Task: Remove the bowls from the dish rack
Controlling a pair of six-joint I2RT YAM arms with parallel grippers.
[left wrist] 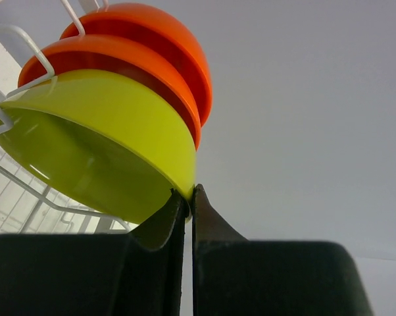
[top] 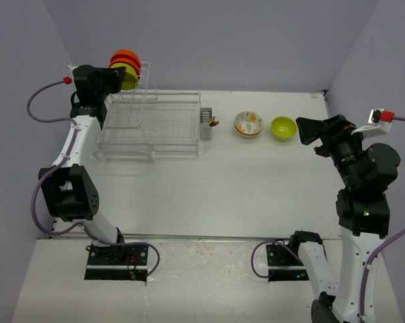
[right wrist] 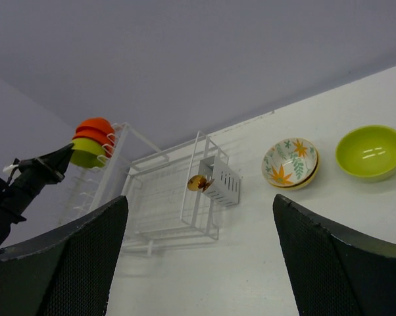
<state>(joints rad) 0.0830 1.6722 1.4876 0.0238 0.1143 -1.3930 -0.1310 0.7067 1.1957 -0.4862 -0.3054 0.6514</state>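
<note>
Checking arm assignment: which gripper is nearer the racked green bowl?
Left. The left gripper is shut on the rim of the green bowl; the right gripper hangs open across the table.

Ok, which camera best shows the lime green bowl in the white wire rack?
Left wrist: the lime green bowl is close up at the left of the frame, its rim pinched by the left gripper. Top view shows a sliver; right wrist, a distant speck.

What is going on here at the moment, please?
The left gripper is shut on the rim of a lime green bowl standing in the dish rack's upright tier, next to two orange bowls. A patterned bowl and a second green bowl sit on the table right of the rack. The right gripper hangs open beside them, empty.
</note>
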